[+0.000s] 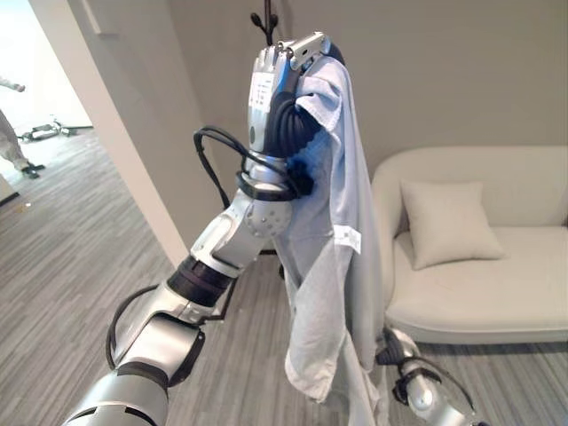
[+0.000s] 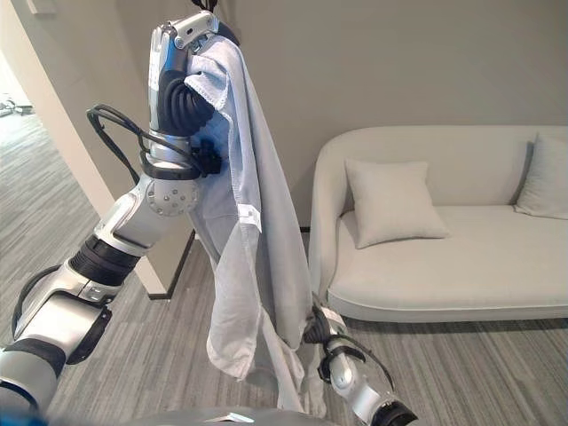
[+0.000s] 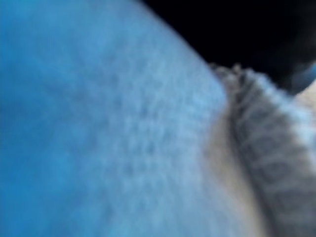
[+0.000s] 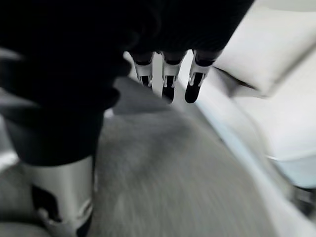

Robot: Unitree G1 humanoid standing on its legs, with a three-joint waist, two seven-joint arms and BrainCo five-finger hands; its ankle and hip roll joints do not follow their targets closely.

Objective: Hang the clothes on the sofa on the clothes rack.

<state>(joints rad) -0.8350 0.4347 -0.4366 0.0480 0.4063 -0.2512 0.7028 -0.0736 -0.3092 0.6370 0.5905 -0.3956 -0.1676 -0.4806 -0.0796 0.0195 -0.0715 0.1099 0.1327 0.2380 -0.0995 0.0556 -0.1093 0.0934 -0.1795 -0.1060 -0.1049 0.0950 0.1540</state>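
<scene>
A light blue shirt (image 1: 342, 231) hangs from my left hand (image 1: 271, 84), which is raised high with its fingers curled over the collar. The hand is just below the black hooks of the clothes rack (image 1: 266, 22); most of the rack is hidden behind the arm and the cloth. In the left wrist view the shirt's fabric (image 3: 98, 123) lies right against the camera. My right hand (image 4: 168, 81) is low beside the shirt's hem, its fingers straight and holding nothing, with the floor and the sofa edge past them.
A cream sofa (image 2: 461, 266) with a square cushion (image 2: 390, 200) and a second cushion (image 2: 541, 177) stands to the right against the wall. A white wall corner (image 1: 115, 133) rises on the left. A person (image 1: 11, 133) stands far off on the left.
</scene>
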